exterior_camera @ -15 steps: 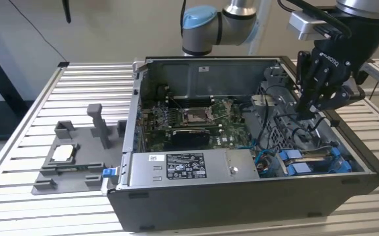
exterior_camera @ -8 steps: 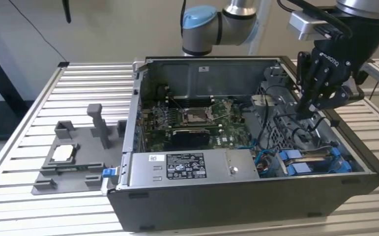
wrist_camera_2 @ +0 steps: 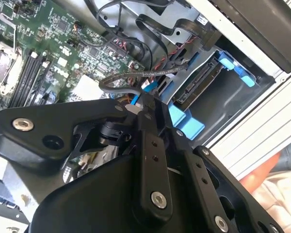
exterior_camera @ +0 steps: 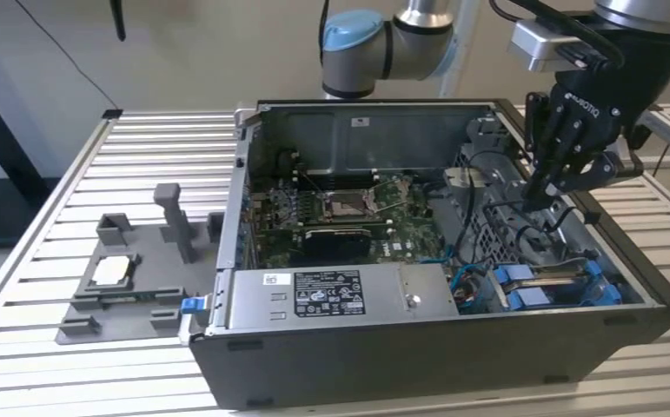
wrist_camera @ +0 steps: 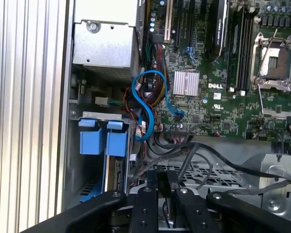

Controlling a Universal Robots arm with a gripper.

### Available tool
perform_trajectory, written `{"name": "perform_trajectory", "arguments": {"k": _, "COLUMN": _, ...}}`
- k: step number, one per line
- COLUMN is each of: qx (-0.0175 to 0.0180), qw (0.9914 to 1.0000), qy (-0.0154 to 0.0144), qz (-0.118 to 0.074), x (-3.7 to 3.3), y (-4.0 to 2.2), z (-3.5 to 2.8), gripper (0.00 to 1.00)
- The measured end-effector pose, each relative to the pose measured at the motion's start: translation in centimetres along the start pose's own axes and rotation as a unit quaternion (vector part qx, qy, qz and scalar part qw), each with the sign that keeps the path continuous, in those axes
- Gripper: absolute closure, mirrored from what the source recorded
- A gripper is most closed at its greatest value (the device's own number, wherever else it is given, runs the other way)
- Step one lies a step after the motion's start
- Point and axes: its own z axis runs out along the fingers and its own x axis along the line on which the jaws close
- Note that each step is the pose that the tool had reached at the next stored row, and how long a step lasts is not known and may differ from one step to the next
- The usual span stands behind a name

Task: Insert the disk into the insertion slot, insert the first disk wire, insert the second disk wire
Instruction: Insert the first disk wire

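exterior view: an open computer case (exterior_camera: 427,365) lies on a slatted table (exterior_camera: 161,148). toward the exterior view's right, in the upper part of the frame, the gripper (exterior_camera: 540,198) points down into the case, near its right wall, with its fingers drawn close together. the disk (exterior_camera: 549,278) sits in the bay at the case's lower right corner, framed by its blue carrier (exterior_camera: 532,297), well below the gripper in the frame. the grey power-supply box (exterior_camera: 335,295) is just beside it toward the exterior view's left, and the motherboard (exterior_camera: 347,217) lies beyond. a grey fixture (exterior_camera: 137,287) stands on the table at the exterior view's left.

second wrist view: the gripper (wrist_camera_2: 144,104) hangs over a tangle of cables, with a grey cable (wrist_camera_2: 136,74) passing just beside its tips. the disk (wrist_camera_2: 200,83) sits edge-on in its slot between the blue carrier (wrist_camera_2: 235,68) tabs. a person's hand (wrist_camera_2: 259,175) shows outside the case wall.

first wrist view: the gripper (wrist_camera: 163,178) leaves only a narrow gap. a black cable (wrist_camera: 186,162) runs toward that gap; whether it is pinched cannot be told. the disk (wrist_camera: 119,174) sits in the bay behind the blue carrier (wrist_camera: 92,141), near a looping blue cable (wrist_camera: 145,97).
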Motion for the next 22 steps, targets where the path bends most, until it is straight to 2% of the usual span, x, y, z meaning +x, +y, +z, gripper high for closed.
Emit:
{"name": "perform_trajectory", "arguments": {"k": 11, "qx": 0.0, "qw": 1.0, "qy": 0.0002, "qz": 0.0, "x": 0.1, "y": 0.01, "z": 0.02, "gripper": 0.81}}
{"name": "perform_trajectory", "arguments": {"k": 13, "qx": 0.0, "qw": 1.0, "qy": 0.0003, "qz": 0.0, "x": 0.4, "y": 0.02, "z": 0.04, "gripper": 0.81}}
{"name": "perform_trajectory", "arguments": {"k": 17, "qx": 0.0, "qw": 1.0, "qy": 0.0003, "qz": 0.0, "x": 1.54, "y": 0.02, "z": 0.12, "gripper": 0.81}}
{"name": "perform_trajectory", "arguments": {"k": 22, "qx": 0.0, "qw": 1.0, "qy": 0.0003, "qz": 0.0, "x": 2.35, "y": -0.02, "z": 0.3, "gripper": 0.81}}
